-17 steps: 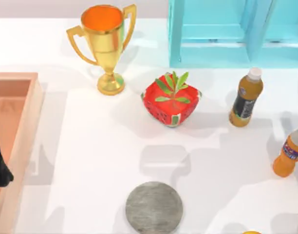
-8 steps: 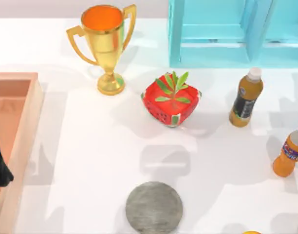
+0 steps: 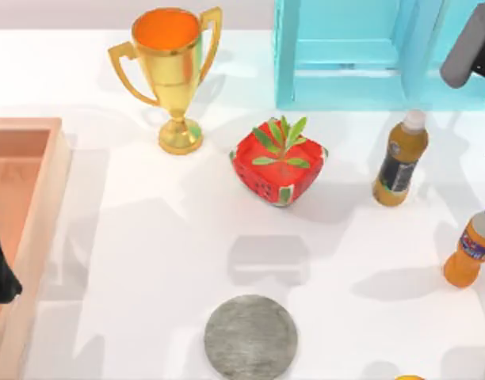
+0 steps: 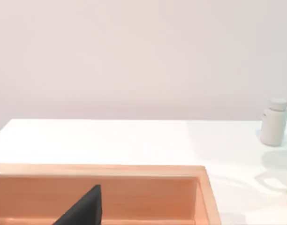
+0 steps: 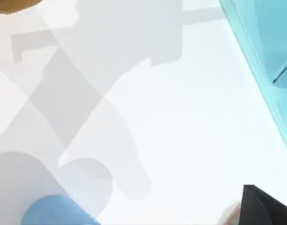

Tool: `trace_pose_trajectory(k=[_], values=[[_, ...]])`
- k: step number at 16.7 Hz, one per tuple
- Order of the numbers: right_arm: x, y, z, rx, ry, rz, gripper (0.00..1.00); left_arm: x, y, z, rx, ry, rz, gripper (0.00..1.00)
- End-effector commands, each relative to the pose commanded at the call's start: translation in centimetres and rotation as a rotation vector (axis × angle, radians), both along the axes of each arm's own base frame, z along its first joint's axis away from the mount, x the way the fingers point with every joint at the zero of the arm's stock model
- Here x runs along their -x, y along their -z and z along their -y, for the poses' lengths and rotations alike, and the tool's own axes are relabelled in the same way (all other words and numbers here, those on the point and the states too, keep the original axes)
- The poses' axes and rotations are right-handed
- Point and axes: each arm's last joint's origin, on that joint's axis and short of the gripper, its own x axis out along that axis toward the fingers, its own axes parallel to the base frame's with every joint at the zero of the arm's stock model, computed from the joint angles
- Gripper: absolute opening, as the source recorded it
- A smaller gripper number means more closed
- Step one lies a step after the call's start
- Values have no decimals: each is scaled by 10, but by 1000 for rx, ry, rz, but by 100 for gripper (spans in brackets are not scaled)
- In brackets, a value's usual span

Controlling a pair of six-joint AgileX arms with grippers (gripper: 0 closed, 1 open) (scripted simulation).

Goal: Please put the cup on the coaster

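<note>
The gold cup (image 3: 171, 67) stands upright at the back left of the table, orange inside, its round foot (image 3: 180, 136) on the white surface. The grey mottled coaster (image 3: 250, 336) lies flat at the front centre, far from the cup, with nothing on it. My left gripper (image 3: 0, 273) is a dark shape at the left edge over the wooden tray, well away from both. One of its dark fingertips (image 4: 85, 208) pokes up inside the tray. My right arm (image 3: 470, 43) reaches in at the back right over the teal cabinet. A dark fingertip (image 5: 260, 206) of its gripper hangs above bare table.
A red watermelon-patterned pot (image 3: 278, 162) with a green plant stands between cup and coaster. Two orange bottles (image 3: 399, 158) (image 3: 471, 247) stand at the right. A teal cabinet (image 3: 369, 51) fills the back right, a wooden tray (image 3: 36, 198) the left. A white bottle (image 4: 274, 123) stands farther off.
My right arm has swung into the top view at the back right, and the shadows on the table have shifted. Cup, coaster and left arm have not moved.
</note>
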Motion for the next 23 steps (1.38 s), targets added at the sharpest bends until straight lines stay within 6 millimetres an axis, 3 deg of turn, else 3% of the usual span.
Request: trace_pose_trajectory(k=[3,5,9,12,15,18,23], values=[[20,-14,-57,-155,133,120,0,0,0,0,0,0,0,100],[40,-11,-96,-273,217,154,0,0,0,0,0,0,0,100],[91,13,-167,-487,389,135,0,0,0,0,0,0,0,100],[139,39,-207,-601,519,85,0,0,0,0,0,0,0,100],[185,65,-232,-674,639,36,0,0,0,0,0,0,0,100],[224,87,-244,-715,734,0,0,0,0,0,0,0,0,100],[255,106,-249,-733,808,-25,0,0,0,0,0,0,0,100]])
